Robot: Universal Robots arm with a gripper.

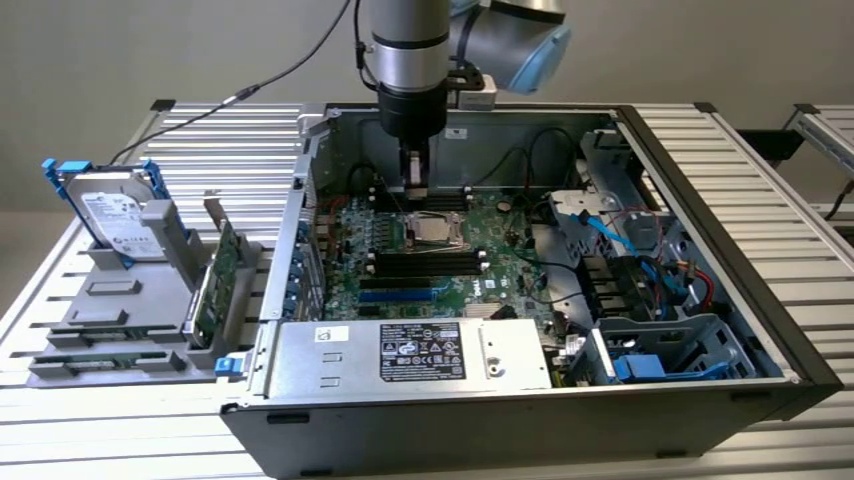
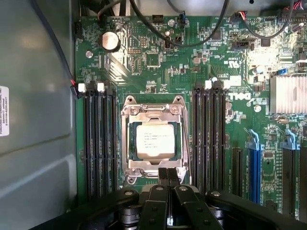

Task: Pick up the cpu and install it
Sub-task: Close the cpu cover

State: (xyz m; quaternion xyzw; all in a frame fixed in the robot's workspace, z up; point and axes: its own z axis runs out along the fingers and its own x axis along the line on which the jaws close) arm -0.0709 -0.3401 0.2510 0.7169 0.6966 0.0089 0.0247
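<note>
The cpu [image 2: 154, 140], a small square chip with a pale silver top, lies flat in the metal socket frame [image 2: 128, 111] on the green motherboard. In the exterior view the cpu [image 1: 434, 228] sits mid-board inside the open computer case. My gripper [image 2: 168, 172] hangs just above the socket frame's edge, beside the chip. Its two black fingers are pressed together with nothing between them. From the exterior view the gripper [image 1: 418, 192] points straight down a little behind the socket.
Black memory slots [image 2: 98, 139] flank the socket on both sides. Cables [image 2: 192, 38] loop over the board's far part. A silver power supply box [image 1: 414, 352] fills the case front. On the exterior view's left, a hard drive [image 1: 114, 215] stands in a grey rack [image 1: 120, 300].
</note>
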